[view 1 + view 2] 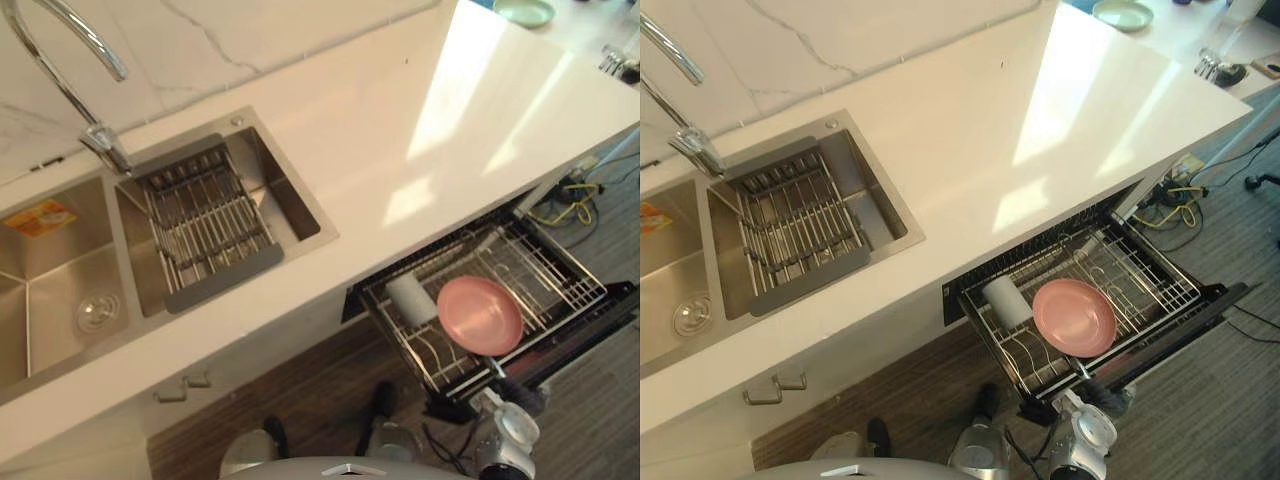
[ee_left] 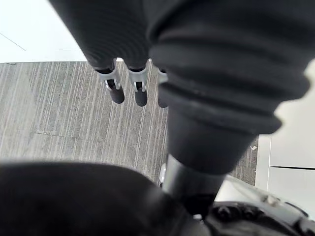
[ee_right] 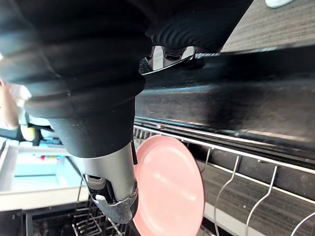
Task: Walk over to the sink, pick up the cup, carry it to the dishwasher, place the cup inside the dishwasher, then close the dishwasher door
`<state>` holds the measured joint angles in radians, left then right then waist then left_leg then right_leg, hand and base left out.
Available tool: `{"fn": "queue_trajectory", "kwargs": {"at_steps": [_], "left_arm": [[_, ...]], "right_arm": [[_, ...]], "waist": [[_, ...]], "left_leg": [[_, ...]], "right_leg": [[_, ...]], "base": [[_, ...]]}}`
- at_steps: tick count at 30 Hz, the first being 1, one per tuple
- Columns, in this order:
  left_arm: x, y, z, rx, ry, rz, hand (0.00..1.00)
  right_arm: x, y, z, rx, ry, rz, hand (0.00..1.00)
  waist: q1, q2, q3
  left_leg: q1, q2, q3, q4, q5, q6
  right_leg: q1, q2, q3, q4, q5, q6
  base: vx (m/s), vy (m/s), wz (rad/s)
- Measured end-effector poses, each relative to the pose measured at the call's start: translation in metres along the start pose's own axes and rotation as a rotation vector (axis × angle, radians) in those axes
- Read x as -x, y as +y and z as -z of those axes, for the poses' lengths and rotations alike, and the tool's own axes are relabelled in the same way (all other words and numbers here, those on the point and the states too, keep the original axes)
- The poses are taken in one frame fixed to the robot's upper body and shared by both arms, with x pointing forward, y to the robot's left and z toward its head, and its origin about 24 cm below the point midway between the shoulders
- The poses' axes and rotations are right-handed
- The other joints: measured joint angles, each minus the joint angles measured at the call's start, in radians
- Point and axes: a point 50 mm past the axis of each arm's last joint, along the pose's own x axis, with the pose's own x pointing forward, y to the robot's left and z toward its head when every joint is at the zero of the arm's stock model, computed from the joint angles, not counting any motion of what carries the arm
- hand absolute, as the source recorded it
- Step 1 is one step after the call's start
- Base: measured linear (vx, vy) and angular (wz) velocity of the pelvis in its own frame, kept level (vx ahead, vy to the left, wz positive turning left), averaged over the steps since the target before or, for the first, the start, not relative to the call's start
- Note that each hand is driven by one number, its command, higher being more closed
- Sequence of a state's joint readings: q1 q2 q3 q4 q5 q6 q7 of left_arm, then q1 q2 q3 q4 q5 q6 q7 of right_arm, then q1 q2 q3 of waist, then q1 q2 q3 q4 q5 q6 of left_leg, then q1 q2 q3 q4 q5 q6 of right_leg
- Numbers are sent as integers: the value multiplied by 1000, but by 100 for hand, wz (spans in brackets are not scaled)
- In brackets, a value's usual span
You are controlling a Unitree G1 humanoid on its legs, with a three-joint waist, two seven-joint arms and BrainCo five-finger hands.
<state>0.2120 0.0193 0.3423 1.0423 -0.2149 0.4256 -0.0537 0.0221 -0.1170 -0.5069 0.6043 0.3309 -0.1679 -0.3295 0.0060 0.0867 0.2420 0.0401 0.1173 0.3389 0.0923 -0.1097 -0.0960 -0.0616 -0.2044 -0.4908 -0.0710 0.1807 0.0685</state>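
Note:
The cup (image 1: 410, 298), a pale cylinder, stands in the wire rack (image 1: 545, 270) of the pulled-out dishwasher, just left of a pink plate (image 1: 480, 315). The black dishwasher door (image 1: 590, 325) hangs open below the counter. My right hand (image 1: 521, 397) is low at the door's front edge, and in the right wrist view this hand (image 3: 74, 88) presses against the dark door edge (image 3: 236, 93), with the pink plate (image 3: 170, 189) just past it. My left hand (image 2: 128, 83) hangs over the striped floor with straight fingers, holding nothing.
A steel double sink (image 1: 290, 205) with a drying rack (image 1: 205, 220) and a curved faucet (image 1: 95, 130) is set in the white counter (image 1: 420, 110) to the left. A green plate (image 1: 525, 12) and cutlery (image 1: 615, 60) sit at the far right. Yellow cables (image 1: 570, 205) lie on the floor.

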Motion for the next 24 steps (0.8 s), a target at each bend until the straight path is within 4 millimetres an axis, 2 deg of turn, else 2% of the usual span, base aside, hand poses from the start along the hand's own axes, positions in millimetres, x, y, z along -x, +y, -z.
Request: {"fn": "queue_trajectory", "kwargs": {"at_steps": [3, 6, 8, 9, 11, 12, 13, 14, 15, 17, 18, 20, 24], "left_arm": [[0, -1, -1, 0, -18, 7, 0], [-1, -2, -1, 2, -31, 27, 0], [-1, -5, -1, 8, -41, 48, 0], [-1, -7, 0, 9, -44, 52, 0], [-2, -10, 3, 7, -50, 49, 0], [-3, -10, 4, 5, -49, 49, 0], [-4, -13, 6, 5, -55, 56, 0], [-4, -17, 8, 5, -58, 62, 0], [-4, -20, 7, 5, -79, 62, 0], [-4, -20, 2, 24, -125, 71, 0], [-3, -19, 0, 55, -166, 87, 0], [-2, -17, -5, 82, -213, 94, 0], [2, -20, -16, 135, -321, 152, 0]], "right_arm": [[0, 11, -4, -38, -7, -40, 0], [0, 29, -9, -173, 2, -82, 0], [-2, 52, -23, -228, -18, -169, 0], [-3, 58, -27, -228, -23, -206, 0], [-2, 88, -43, -257, -51, -353, 0], [0, 96, -47, -274, -56, -389, 0], [2, 111, -57, -283, -77, -464, 0], [2, 118, -63, -287, -82, -492, 0], [3, 128, -72, -307, -86, -528, 0], [7, 145, -84, -331, -108, -598, 0], [11, 154, -91, -380, -117, -623, 0], [14, 157, -90, -386, -116, -637, 0], [16, 159, -89, -397, -112, -639, 0]], "waist": [[1, 6, 2], [8, 2, 3], [23, 2, 4], [27, 3, 7], [37, 27, 9], [40, 33, 8], [47, 50, 10], [48, 67, 11], [58, 73, 22], [80, 69, 25], [85, 52, 36], [88, 35, 43], [101, 27, 43]], "left_leg": [[-12, -7, -19, -26, 48, -8], [-28, -41, -40, -24, 133, -17], [-42, -62, -40, -22, 194, -7], [-45, -60, -40, -23, 199, -5], [-64, -45, -40, -26, 205, 6], [-73, -40, -40, -26, 203, 10], [-91, -28, -42, -26, 174, 32], [-94, -16, -44, -26, 141, 43], [-107, -5, -46, -24, 95, 42], [-127, -15, -62, -28, 97, 40], [-136, -22, -72, -44, 117, 33], [-158, -22, -98, -48, 132, 24], [-165, -13, -128, -79, 142, 8]], "right_leg": [[-34, -25, -43, 73, -31, 4], [-48, -90, -86, 152, -88, 6], [-49, -127, -121, 180, -108, 1], [-49, -127, -131, 185, -112, 0], [-58, -123, -164, 203, -119, -4], [-64, -121, -171, 208, -120, -5], [-81, -117, -184, 234, -125, -12], [-88, -110, -191, 253, -129, -18], [-100, -121, -204, 289, -138, -10], [-121, -143, -215, 323, -141, -10], [-140, -163, -223, 360, -156, -19], [-157, -176, -239, 394, -175, -18], [-175, -171, -257, 417, -203, -22]], "base": [[28, -1, 25], [-19, -27, 54], [-115, -55, 36], [-140, -68, 25], [-150, -68, 23], [-199, -63, 17], [-181, -35, 11], [-232, 24, 21], [-175, 70, 33], [-124, 54, 35], [-98, 11, 27], [-89, -18, 30], [-28, -59, 12]]}}
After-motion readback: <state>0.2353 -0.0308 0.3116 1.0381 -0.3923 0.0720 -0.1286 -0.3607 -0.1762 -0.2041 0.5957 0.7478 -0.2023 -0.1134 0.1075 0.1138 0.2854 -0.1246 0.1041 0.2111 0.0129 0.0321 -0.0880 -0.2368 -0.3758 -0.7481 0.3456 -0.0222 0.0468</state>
